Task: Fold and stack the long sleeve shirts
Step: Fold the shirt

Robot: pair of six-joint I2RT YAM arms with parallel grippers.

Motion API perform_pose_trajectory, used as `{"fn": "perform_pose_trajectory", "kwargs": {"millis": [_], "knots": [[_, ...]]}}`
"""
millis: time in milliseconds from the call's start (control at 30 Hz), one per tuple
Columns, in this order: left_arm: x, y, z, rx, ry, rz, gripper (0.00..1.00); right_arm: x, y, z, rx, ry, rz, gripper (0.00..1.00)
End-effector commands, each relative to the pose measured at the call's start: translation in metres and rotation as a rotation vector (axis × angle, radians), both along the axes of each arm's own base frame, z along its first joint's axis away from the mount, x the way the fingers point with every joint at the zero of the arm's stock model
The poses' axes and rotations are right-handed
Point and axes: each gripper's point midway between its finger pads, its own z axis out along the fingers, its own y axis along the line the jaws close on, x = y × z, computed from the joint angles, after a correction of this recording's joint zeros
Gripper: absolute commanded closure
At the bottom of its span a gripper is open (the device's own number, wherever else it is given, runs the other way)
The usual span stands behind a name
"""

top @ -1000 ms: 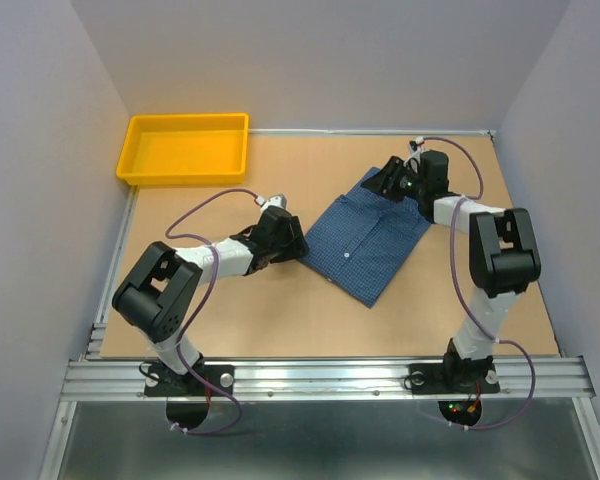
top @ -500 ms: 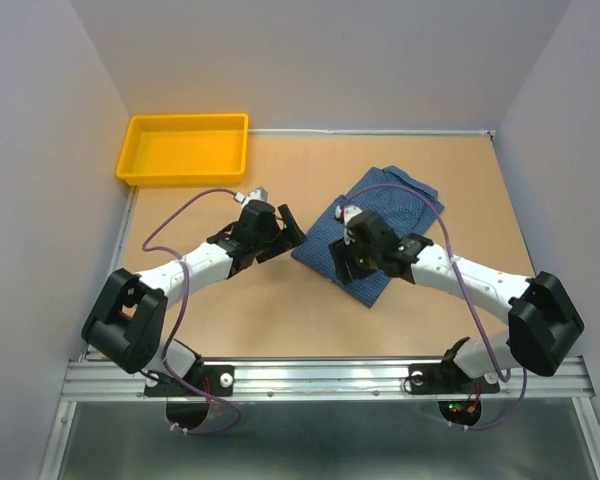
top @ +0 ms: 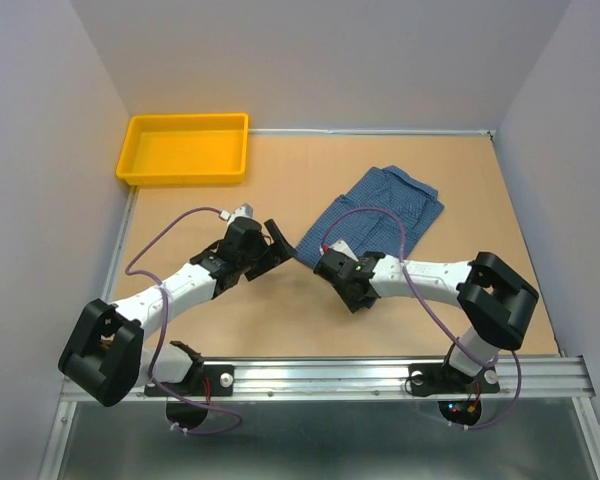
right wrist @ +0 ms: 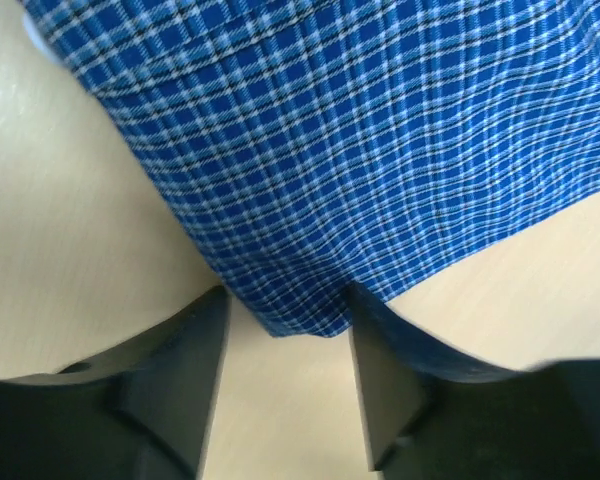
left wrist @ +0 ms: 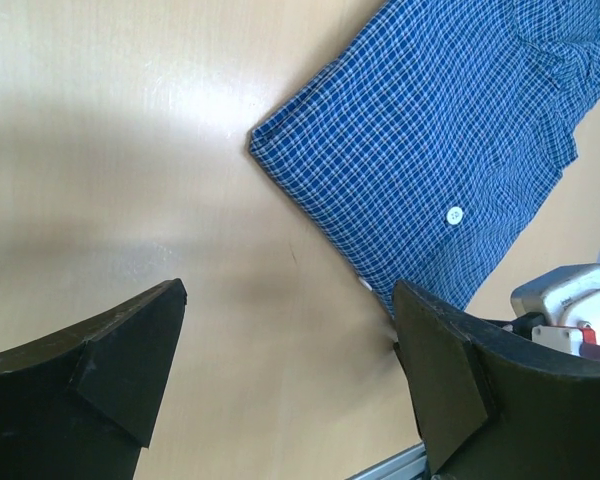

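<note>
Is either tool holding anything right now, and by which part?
Nothing is held. The left tool is open over bare table; the right tool stands open astride a corner of the shirt, not pinching it.

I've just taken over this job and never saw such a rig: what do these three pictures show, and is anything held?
Two robot arms are bolted at the near edge of the table. The wide picture looks down from above and behind them; the other two come from a camera on each wrist. On the table lie a blue checked shirt and, far left, a yellow tray. The left tool is wide open over bare wood beside the shirt. The right tool stands open around the shirt's near corner. Nothing is held.
</note>
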Motion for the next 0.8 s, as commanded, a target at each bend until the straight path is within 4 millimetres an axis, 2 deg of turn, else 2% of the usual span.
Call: {"fn": "perform_pose_trajectory", "kwargs": {"millis": [0,67,100,200,233,333,400,467,500,567,600,767], "knots": [[-0.002,0.002,0.002,-0.014,-0.008,0.015,0.04,0.011,-0.006,0.007,-0.09,-0.073,-0.013,0.46],[-0.003,0.0,0.001,-0.02,0.002,0.01,0.04,0.012,-0.002,0.008,-0.094,-0.081,-0.003,0.58],[-0.003,0.0,0.001,-0.027,0.006,0.015,0.05,0.012,0.004,0.01,-0.085,-0.085,0.01,0.73],[-0.002,-0.005,0.002,-0.061,0.014,0.022,0.07,0.007,0.027,0.012,0.002,-0.066,0.057,0.95],[-0.002,-0.008,0.003,-0.077,0.018,0.02,0.07,0.006,0.035,0.017,0.05,-0.061,0.064,0.98],[-0.002,-0.015,0.003,-0.125,0.038,0.028,0.08,0.001,0.061,0.027,0.205,-0.045,0.078,0.99],[-0.002,-0.022,0.001,-0.159,0.054,0.015,0.08,0.001,0.077,0.042,0.324,-0.065,0.071,0.99],[-0.001,-0.031,0.002,-0.191,0.061,0.007,0.08,0.0,0.086,0.051,0.397,-0.069,0.068,0.99],[-0.002,-0.035,-0.004,-0.195,0.083,-0.005,0.08,-0.001,0.092,0.057,0.449,-0.074,0.059,0.99],[0.0,-0.045,-0.003,-0.222,0.091,-0.026,0.07,-0.001,0.096,0.062,0.488,-0.082,0.053,0.99],[0.0,-0.048,-0.011,-0.22,0.109,-0.031,0.07,0.0,0.098,0.066,0.512,-0.091,0.048,0.99],[0.008,-0.064,-0.006,-0.311,0.088,-0.042,0.07,-0.005,0.095,0.058,0.513,-0.078,0.04,0.99]]}}
